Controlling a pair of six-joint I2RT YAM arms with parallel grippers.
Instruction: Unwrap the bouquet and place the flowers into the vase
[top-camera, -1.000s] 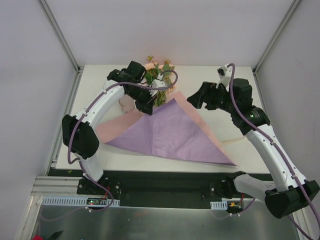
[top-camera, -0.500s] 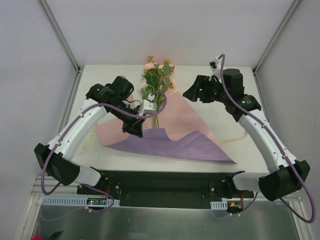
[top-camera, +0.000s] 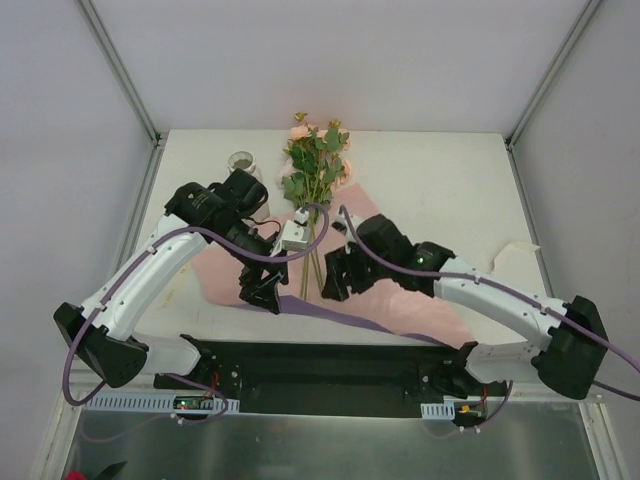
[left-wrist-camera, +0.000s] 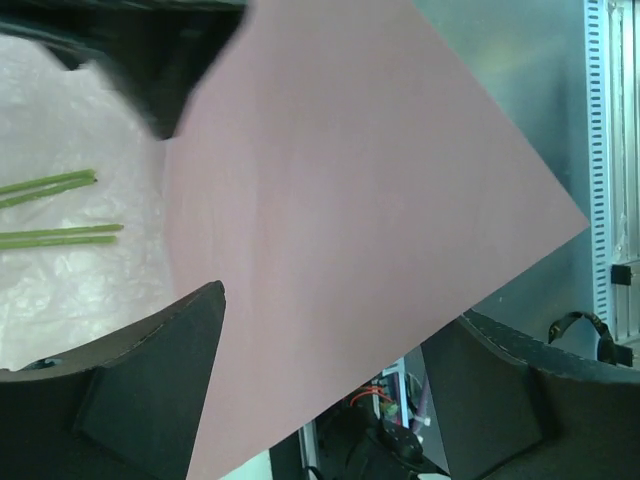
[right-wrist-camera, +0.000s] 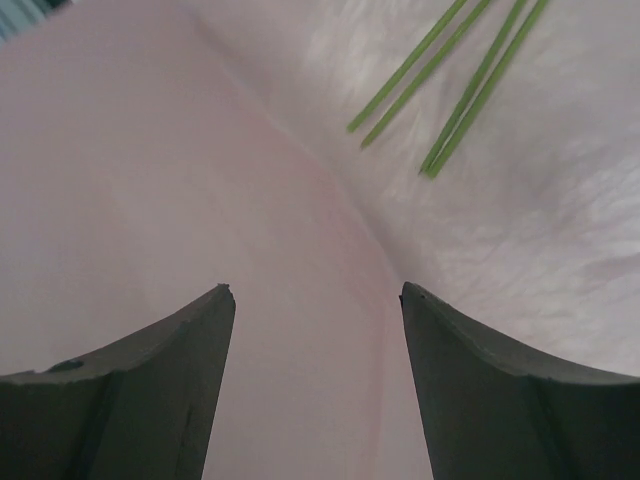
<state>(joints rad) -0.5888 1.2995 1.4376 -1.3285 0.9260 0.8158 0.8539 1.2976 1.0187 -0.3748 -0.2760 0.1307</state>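
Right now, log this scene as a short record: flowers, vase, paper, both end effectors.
flowers: unwrapped, lying on the paper, heads toward the far edge
vase: upright at far left, apart from the flowers
wrapping paper: spread open under the stems, pink side up
left end effector: open, above the pink paper
right end effector: open, above the paper near the stem ends
status: no flower in the vase yet

Bright, even light falls from above, and the arms cast only soft, faint shadows on the table (top-camera: 430, 170). The overhead view is sharp. Both wrist views go soft in places: the near dark fingers (left-wrist-camera: 140, 390) stay sharp, but the pink paper (right-wrist-camera: 150, 180) looks washed out.
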